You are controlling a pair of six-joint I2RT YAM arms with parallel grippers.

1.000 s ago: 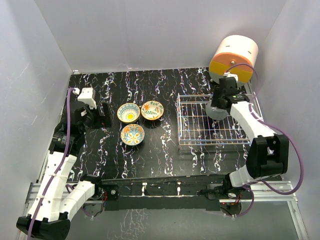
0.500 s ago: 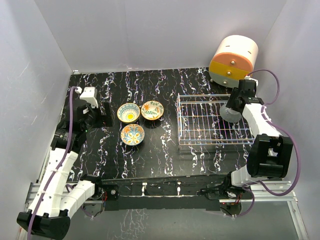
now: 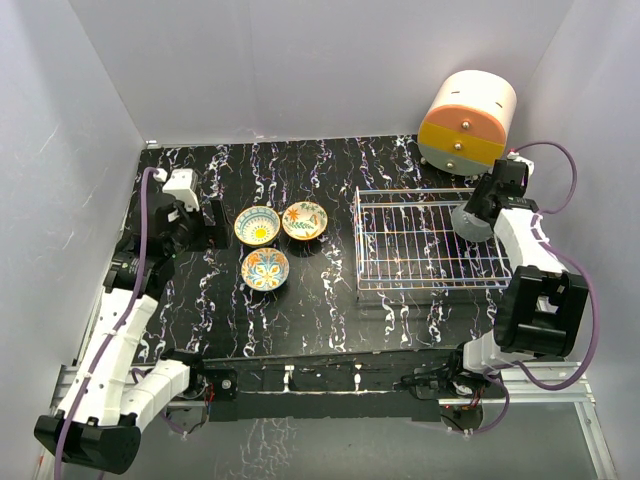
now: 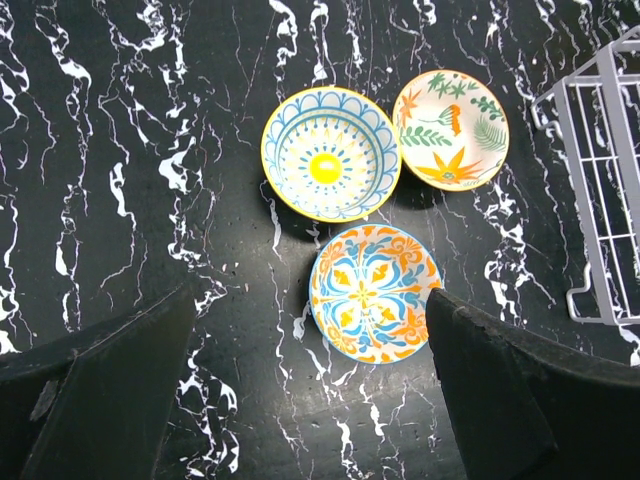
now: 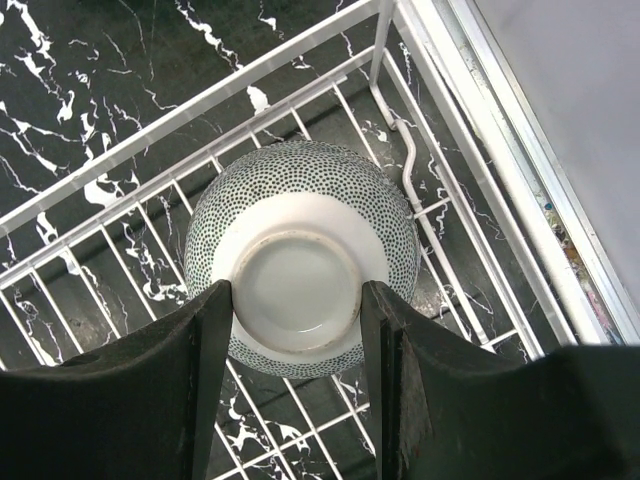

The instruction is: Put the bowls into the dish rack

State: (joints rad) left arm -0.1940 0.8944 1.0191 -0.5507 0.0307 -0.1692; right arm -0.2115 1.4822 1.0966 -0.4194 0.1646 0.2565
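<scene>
Three painted bowls sit on the black marbled table: a blue-and-yellow one [image 3: 258,225] [image 4: 330,153], a leaf-patterned one [image 3: 305,220] [image 4: 450,130] and an orange-and-blue one [image 3: 265,268] [image 4: 375,292]. My left gripper [image 3: 210,228] [image 4: 310,335] hovers open just left of them, holding nothing. The speckled grey bowl [image 3: 470,222] [image 5: 300,200] hangs bottom-up over the right end of the wire dish rack [image 3: 360,245] [image 5: 300,55]. My right gripper [image 3: 480,212] [image 5: 296,300] is shut on its foot ring. Whether the bowl touches the bars I cannot tell.
A round cream, orange and yellow drawer unit [image 3: 467,118] stands just behind the rack's right end. White walls close in the table at the back and on both sides. The rack's corner [image 4: 610,150] shows at the right of the left wrist view.
My right arm has carried the speckled bowl rightward, from the rack's back middle to its right end. The left arm has shifted slightly; the three painted bowls have not moved.
</scene>
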